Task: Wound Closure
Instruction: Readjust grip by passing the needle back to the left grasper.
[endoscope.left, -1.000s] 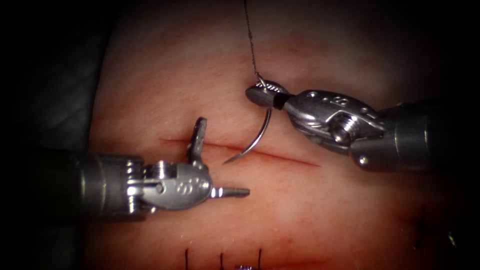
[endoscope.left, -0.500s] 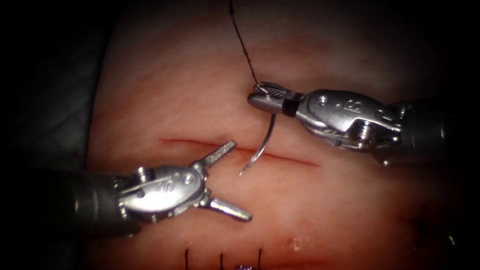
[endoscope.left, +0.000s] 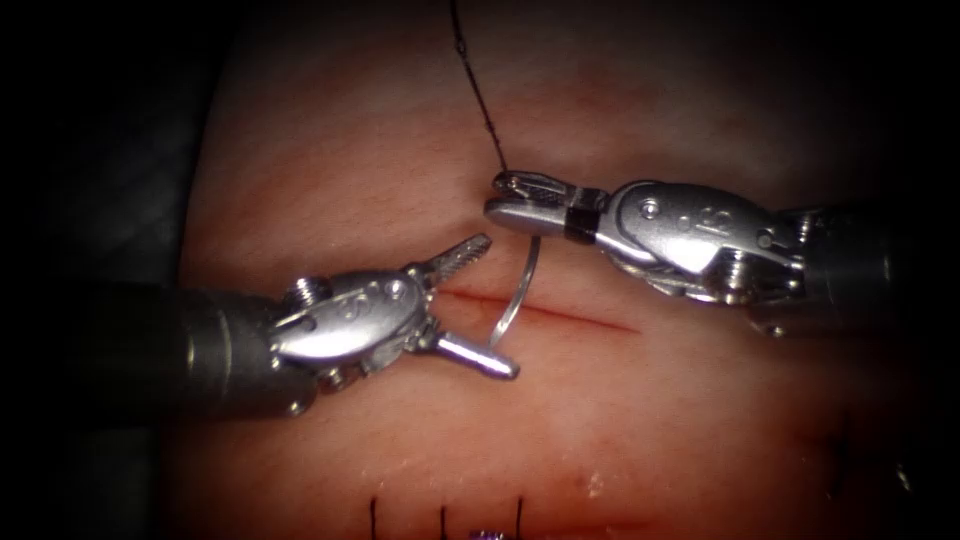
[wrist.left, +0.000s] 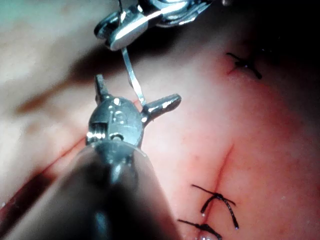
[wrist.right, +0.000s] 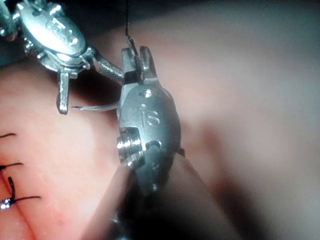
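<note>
1. Right hand: I have it closed on the needle at the thread end of the curve. It sits above the cut, on the far side of it in the endoscope view. In the right wrist view the same hand clamps the needle crosswise.

2. Needle: it hangs from the right hand, curves down across the cut and ends with its point just beside the lower jaw of the left hand. It lies over the tissue; I cannot see any part of it buried in the tissue.

3. Thread: it runs from the needle's rear end at the right hand upward, out of the endoscope view.

4. Left hand: I have it spread open and it grips nothing. Its 2 jaws straddle the needle's lower part, 1 above the cut and 1 below it. The left wrist view shows the hand open with the needle between the jaws.

5. Finished stitches: dark knotted stitches sit on a separate closed line, well apart from both hands.
</note>
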